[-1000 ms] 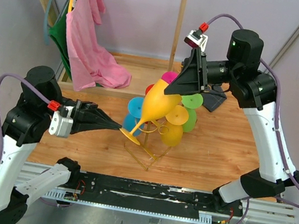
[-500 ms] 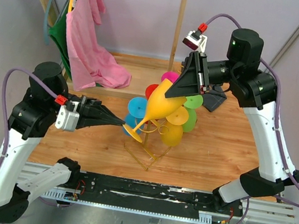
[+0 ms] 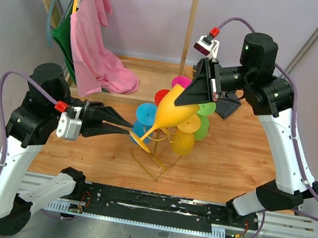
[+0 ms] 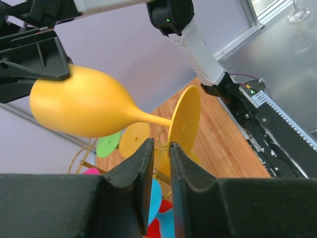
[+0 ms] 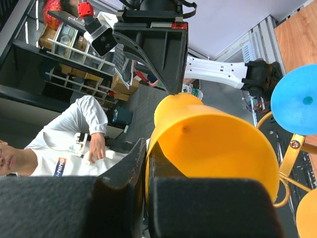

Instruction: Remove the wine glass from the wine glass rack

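**Desk:** What is the right arm doing here?

**Photographer:** The right gripper (image 3: 186, 95) is clamping the rim of the orange-yellow wine glass (image 3: 170, 116). In the right wrist view its jaws are pressing the wall of the bowl between them.

**Desk:** And where is the glass sitting?

**Photographer:** It is hanging in the air, tilted. The bowl is pointing up toward the right gripper and the foot (image 4: 184, 116) is pointing down and to the left. It is leaning at the left side of the gold wire wine glass rack (image 3: 155, 165), which is standing on the wooden table (image 3: 231, 159) between the two arms. The pictures are not showing whether the stem is free of the hooks.

**Desk:** The left arm?

**Photographer:** The left gripper (image 3: 130, 130) is reaching in from the left, its tips right at the foot. In the left wrist view its jaws are standing slightly parted, leaving a narrow slit. The foot's edge is sitting at the mouth of that slit, and I cannot tell whether it is touching.

**Desk:** What else is showing?

**Photographer:** A blue glass (image 3: 145, 114), a green glass (image 3: 206, 108) and a pink glass (image 3: 181, 81) are hanging on the rack. Behind it, a pink garment (image 3: 94, 49) is draping from the wooden clothes rack (image 3: 190, 28).
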Robot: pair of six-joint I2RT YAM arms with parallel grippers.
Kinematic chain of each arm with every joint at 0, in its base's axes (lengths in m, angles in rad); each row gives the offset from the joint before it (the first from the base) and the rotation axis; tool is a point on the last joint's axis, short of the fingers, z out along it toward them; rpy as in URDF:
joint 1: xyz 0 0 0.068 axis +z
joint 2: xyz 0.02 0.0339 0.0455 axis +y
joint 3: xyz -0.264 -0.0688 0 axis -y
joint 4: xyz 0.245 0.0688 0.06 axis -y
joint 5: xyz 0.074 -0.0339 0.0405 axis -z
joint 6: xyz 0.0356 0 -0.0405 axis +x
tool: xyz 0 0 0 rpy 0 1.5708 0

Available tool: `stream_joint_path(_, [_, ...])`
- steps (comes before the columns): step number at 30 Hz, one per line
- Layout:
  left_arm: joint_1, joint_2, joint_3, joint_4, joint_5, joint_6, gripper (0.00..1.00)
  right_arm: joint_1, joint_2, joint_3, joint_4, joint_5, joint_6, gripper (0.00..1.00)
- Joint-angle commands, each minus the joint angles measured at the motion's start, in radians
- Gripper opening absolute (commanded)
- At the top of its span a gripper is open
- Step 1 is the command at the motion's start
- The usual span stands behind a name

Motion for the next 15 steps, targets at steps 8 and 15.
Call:
stream_joint_path(8, [-0.003, 0.032, 0.025, 0.554, -0.174, -0.457, 0.64, -0.014, -0.071, 0.111, 0.064, 0.048, -0.014, 0.01])
stream_joint_path(15, [-0.003, 0.1, 0.064, 0.695, -0.346, -0.677, 0.82, -0.221, -0.153, 0.055, 0.126, 0.103, -0.022, 0.01])
